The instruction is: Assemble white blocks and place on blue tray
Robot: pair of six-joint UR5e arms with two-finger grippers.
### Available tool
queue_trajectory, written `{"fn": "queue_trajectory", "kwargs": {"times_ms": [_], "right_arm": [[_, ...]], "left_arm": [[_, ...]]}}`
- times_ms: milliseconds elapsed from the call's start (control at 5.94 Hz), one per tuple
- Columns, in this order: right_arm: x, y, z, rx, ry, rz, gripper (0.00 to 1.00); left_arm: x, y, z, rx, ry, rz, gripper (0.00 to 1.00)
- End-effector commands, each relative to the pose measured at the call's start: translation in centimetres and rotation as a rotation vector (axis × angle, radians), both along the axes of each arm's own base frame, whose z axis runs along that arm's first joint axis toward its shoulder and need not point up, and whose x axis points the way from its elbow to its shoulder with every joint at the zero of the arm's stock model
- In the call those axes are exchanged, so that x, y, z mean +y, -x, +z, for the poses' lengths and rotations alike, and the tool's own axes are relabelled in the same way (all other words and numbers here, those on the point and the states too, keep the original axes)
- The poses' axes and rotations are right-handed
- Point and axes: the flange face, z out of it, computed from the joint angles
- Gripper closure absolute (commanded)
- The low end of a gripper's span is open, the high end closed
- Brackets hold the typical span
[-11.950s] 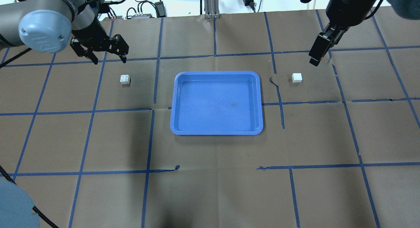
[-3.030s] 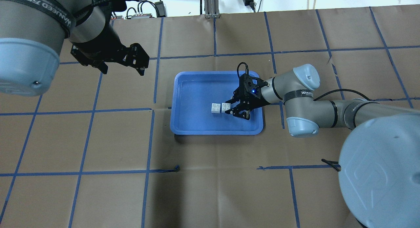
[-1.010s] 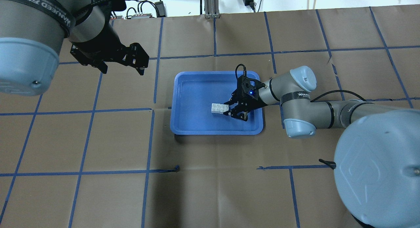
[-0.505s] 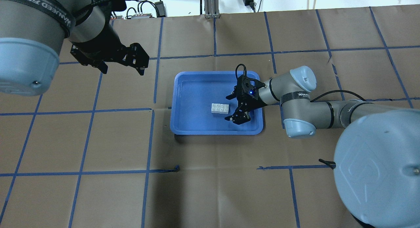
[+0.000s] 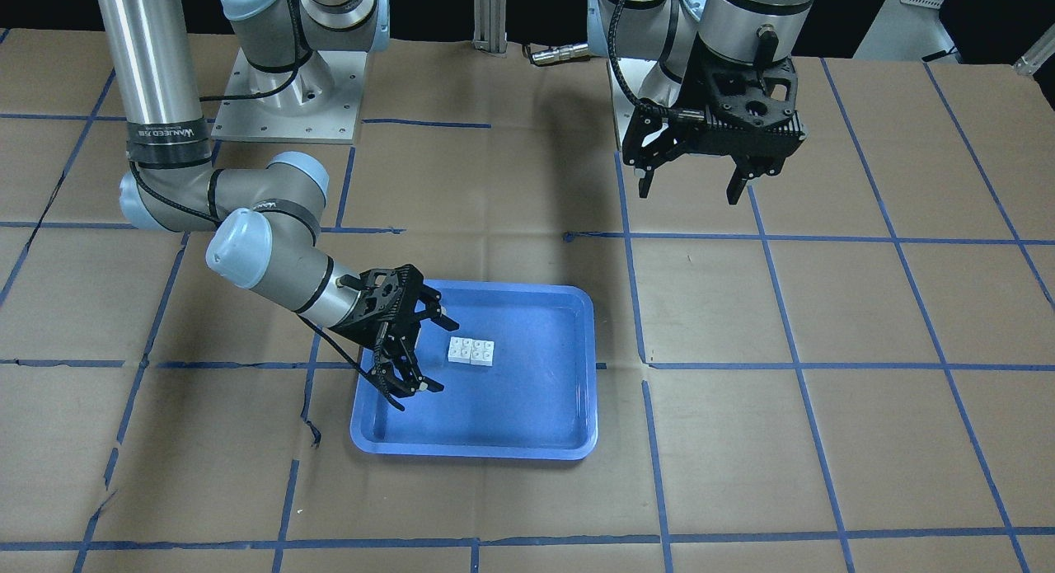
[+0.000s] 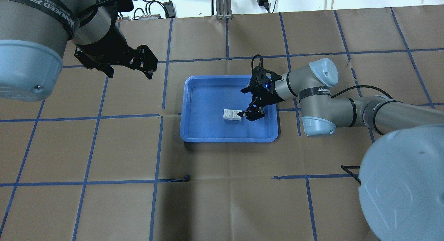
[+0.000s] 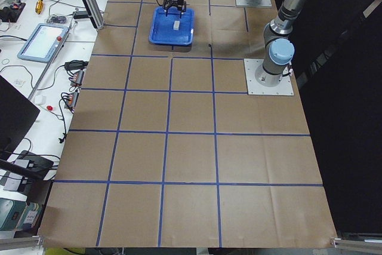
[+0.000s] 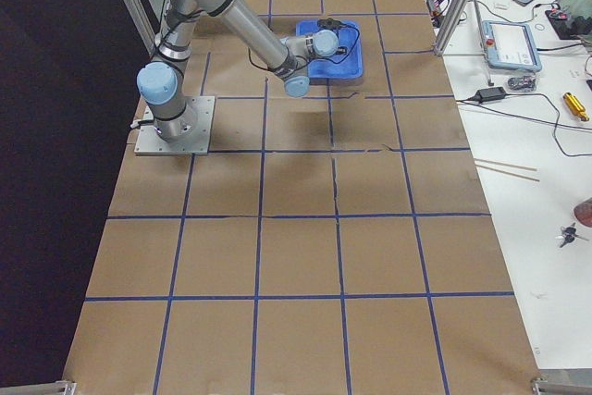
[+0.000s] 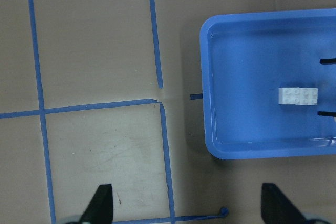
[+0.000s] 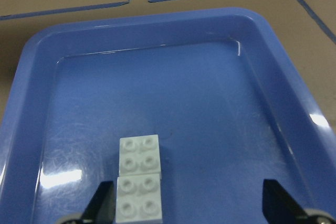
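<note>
The two white blocks (image 6: 232,114) lie side by side, touching, on the floor of the blue tray (image 6: 229,139). They also show in the front view (image 5: 471,352) and both wrist views (image 9: 297,96) (image 10: 139,177). My right gripper (image 6: 247,104) is open and empty, low over the tray just right of the blocks, its jaws spread wide on either side (image 5: 443,353). My left gripper (image 6: 130,74) is open and empty, held high over the table left of the tray (image 5: 688,194). I cannot tell whether the blocks are locked together.
Brown paper with a blue tape grid covers the table. An aluminium post (image 6: 222,5) and cables lie at the far edge. The arms' base plates (image 5: 288,103) stand on the robot's side. A side bench with a tablet (image 7: 45,37) borders the table.
My right gripper, shut on one block against the other a second ago, has opened and drawn back a little from the pair. The left arm has not moved.
</note>
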Motion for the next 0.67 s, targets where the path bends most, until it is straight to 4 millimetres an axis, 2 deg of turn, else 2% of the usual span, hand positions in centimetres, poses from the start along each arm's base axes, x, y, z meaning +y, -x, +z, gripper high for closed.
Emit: {"fn": "queue_trajectory", "kwargs": {"times_ms": [0, 168, 337, 505], "right_arm": [[-0.5, 0.7, 3.5, 0.048, -0.058, -0.165, 0.0], [-0.5, 1.3, 4.8, 0.083, -0.14, -0.278, 0.0], [-1.2, 2.2, 7.7, 0.177, -0.215, -0.392, 0.0], [-2.0, 3.0, 10.1, 0.225, -0.361, -0.578, 0.0]], "left_arm": [[0.0, 0.0, 0.0, -0.001, 0.0, 0.0, 0.01], [0.0, 0.0, 0.0, -0.001, 0.0, 0.0, 0.01], [0.0, 0.0, 0.0, 0.001, 0.002, 0.0, 0.01], [0.0, 0.0, 0.1, 0.001, 0.003, 0.0, 0.01]]}}
